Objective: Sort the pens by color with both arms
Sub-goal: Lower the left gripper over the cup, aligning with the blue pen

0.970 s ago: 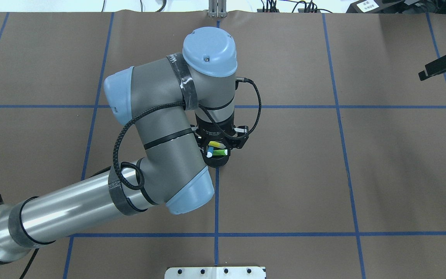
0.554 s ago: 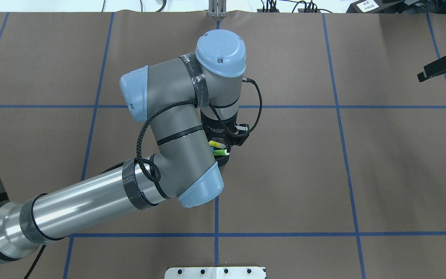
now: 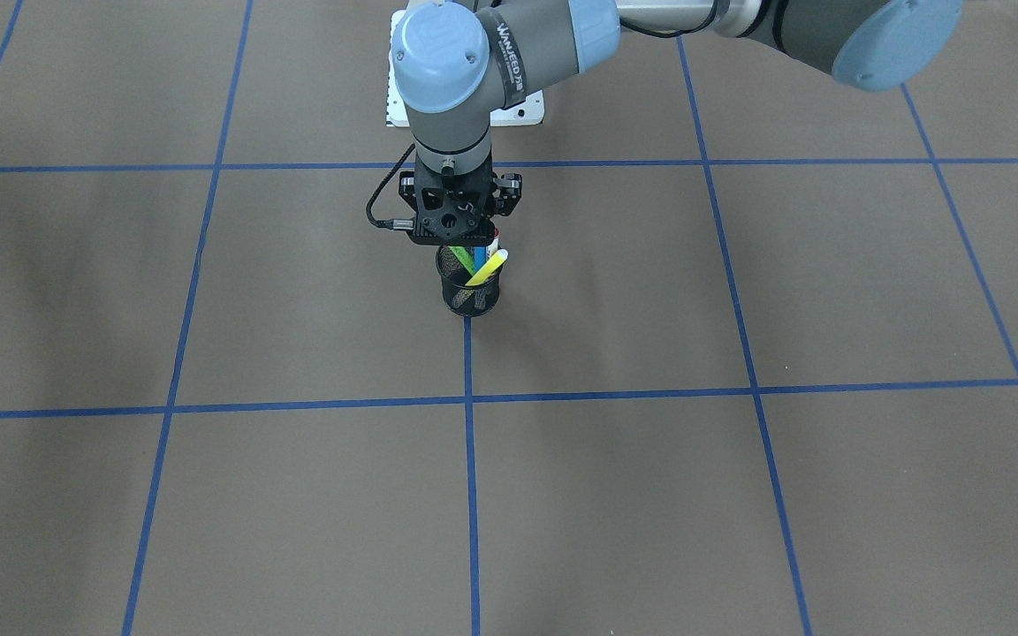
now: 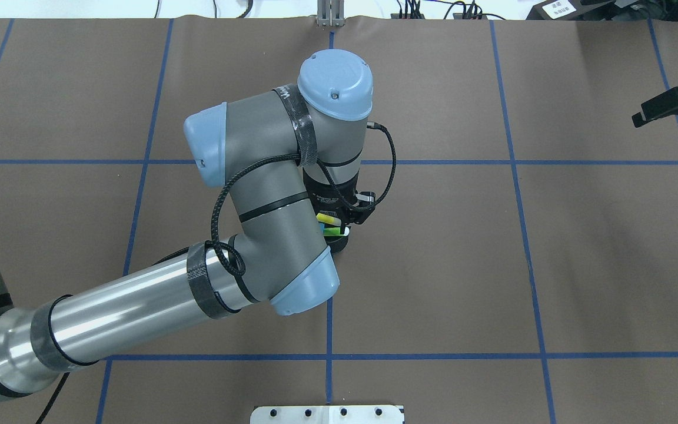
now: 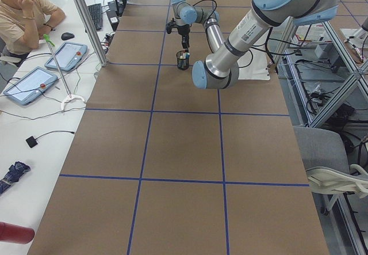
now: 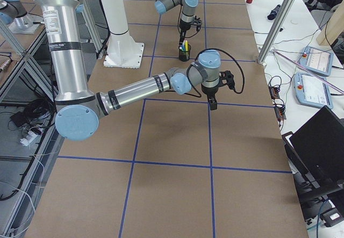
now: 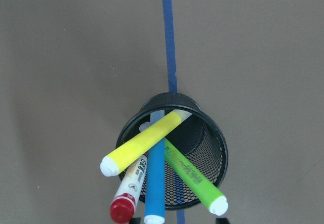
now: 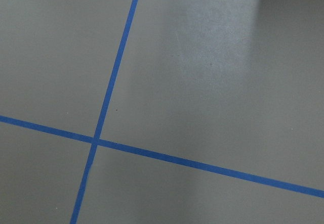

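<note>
Sliding the left gripper (image 3: 467,240) across, I am now holding it, jaws apart, right over the pens (image 7: 155,178) bunched in the mesh cup (image 7: 205,135), so the first pick is nearing. The right gripper (image 4: 646,114) is idling well apart over the worktop; I cannot tell its opening.

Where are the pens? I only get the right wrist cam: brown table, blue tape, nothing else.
Observer: All four, yellow pen, green pen, blue pen and red pen, lean in a black mesh cup on a tape line mid-table.
Operator: Anyone on them?
Observer: The left tool hangs right over the cup; no pen is out.
Operator: And my tool?
Observer: The right tool is well off to the cup's side, no pen in it.
</note>
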Controlling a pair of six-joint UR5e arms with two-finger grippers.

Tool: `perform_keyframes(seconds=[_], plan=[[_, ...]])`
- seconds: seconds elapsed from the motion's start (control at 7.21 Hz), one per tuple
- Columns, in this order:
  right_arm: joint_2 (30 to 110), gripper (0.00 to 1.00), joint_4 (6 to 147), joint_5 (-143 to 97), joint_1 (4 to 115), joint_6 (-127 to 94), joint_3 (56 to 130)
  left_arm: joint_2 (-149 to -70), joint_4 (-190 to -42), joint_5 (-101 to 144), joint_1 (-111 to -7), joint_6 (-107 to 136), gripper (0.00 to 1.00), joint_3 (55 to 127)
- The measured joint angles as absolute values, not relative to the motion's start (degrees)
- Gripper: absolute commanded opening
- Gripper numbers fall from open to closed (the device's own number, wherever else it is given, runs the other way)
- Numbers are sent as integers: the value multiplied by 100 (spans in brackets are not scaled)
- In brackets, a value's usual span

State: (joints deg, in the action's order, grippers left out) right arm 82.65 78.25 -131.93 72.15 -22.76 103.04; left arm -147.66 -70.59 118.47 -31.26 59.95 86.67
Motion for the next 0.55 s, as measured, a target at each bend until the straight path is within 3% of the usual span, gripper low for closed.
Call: perform_keyframes(seconds=[0.55], plan=[[8262, 100, 7822, -13192, 7189, -2276, 10279, -14717, -7050, 11847, -3031, 6010, 56, 8660]])
